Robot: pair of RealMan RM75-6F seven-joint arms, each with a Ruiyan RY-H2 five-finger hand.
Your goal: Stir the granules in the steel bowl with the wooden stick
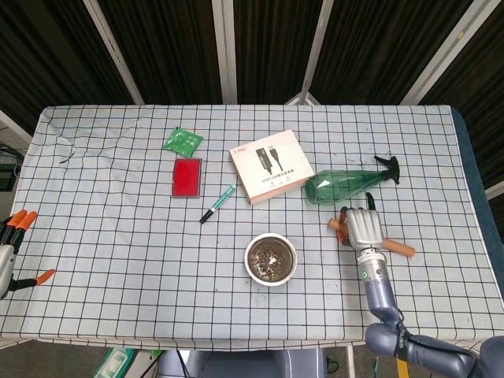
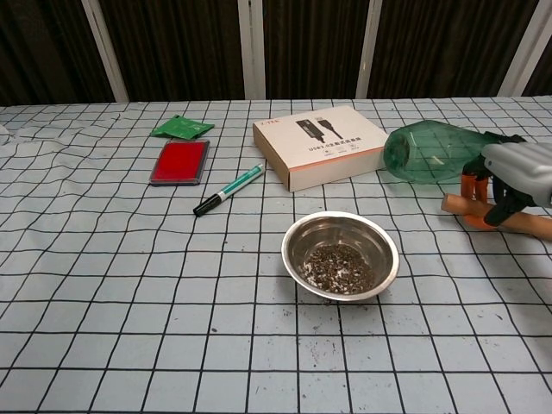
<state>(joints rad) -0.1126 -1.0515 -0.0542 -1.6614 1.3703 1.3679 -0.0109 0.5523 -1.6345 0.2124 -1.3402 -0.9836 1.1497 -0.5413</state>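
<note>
The right robot hand (image 1: pixel 365 228) lies over the wooden stick (image 1: pixel 400 249) on the bench (image 1: pixel 118 236), fingers curled around it, right of the steel bowl (image 2: pixel 340 255) holding granules (image 2: pixel 338 265). The left robot hand (image 1: pixel 9 252) sits at the bench's left edge, fingers spread, holding nothing.

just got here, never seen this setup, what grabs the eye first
The steel bowl of dark granules sits near the table's middle. To its right, the right hand wraps its fingers over the wooden stick, just in front of a green spray bottle lying on its side.
</note>
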